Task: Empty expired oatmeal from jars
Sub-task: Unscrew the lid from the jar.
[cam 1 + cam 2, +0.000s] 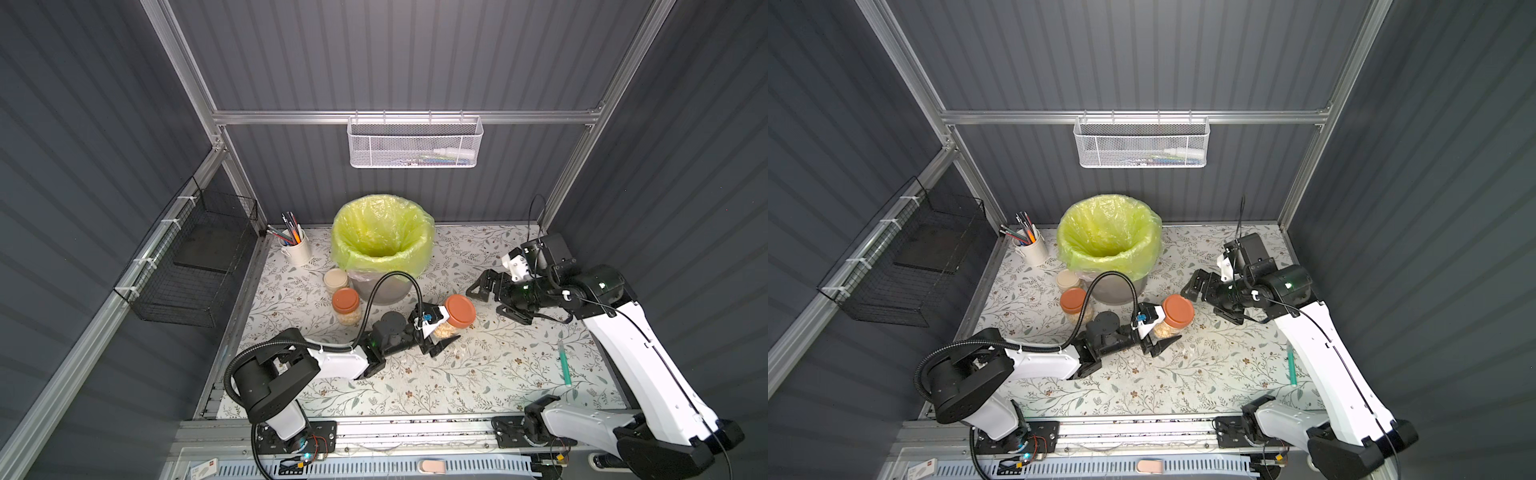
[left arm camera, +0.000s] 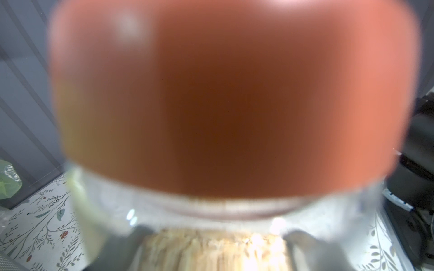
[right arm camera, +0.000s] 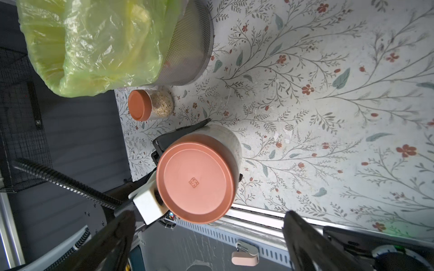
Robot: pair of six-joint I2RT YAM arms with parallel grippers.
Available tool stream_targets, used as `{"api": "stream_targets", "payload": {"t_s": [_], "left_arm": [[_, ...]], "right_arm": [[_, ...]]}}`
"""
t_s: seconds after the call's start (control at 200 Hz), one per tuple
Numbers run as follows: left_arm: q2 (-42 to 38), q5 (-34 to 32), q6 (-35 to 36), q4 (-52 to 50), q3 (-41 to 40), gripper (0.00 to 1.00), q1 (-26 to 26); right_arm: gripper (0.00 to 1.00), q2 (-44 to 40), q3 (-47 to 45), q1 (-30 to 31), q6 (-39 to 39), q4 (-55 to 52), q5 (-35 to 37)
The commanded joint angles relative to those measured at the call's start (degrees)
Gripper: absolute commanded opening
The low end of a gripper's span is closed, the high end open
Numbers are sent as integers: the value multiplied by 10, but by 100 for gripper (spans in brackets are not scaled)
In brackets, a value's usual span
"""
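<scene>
There it is: the left pincer is pinching the glass body of a brown-lidded jar, just in front of the bin and off toward the right arm's side of it. The jar is tipped. Its long axis leans from the left arm up toward the right one, lid end leading, with the oatmeal slumped in the low end.

The right pincer hangs near, jaws spread wide and empty, aimed at that lid. In the right wrist view the lid faces it almost square on, framed between the two fingers. That looks like the relation that counts: the two are roughly in line, with a gap to close before any twist. The right arm is the free one for the lid.

On the bin's other side a second brown-lidded jar and a cream-lidded jar stand upright on the desk, lids on. Whether the held jar's base clears the desk, I can't tell.
</scene>
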Motion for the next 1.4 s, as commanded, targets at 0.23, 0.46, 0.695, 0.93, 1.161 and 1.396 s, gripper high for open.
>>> {"api": "stream_targets", "payload": {"t_s": [0.23,0.46,0.695,0.93,1.161,1.396], "left_arm": [[-9,-18,27,43,24,24,-4],[-7,-18,29,43,25,24,-4],[-6,-17,27,48,22,24,-4],[-4,-15,27,49,22,24,-4],[-2,-14,26,48,22,24,-4],[-1,-13,26,47,22,24,-4]], "right_arm": [[99,-6,-65,15,124,23,-41],[99,37,-34,19,117,28,-47],[99,74,-13,23,103,26,-41],[99,99,-5,33,94,21,-36],[99,115,-1,48,87,14,-24],[96,125,6,55,72,3,-12]]}}
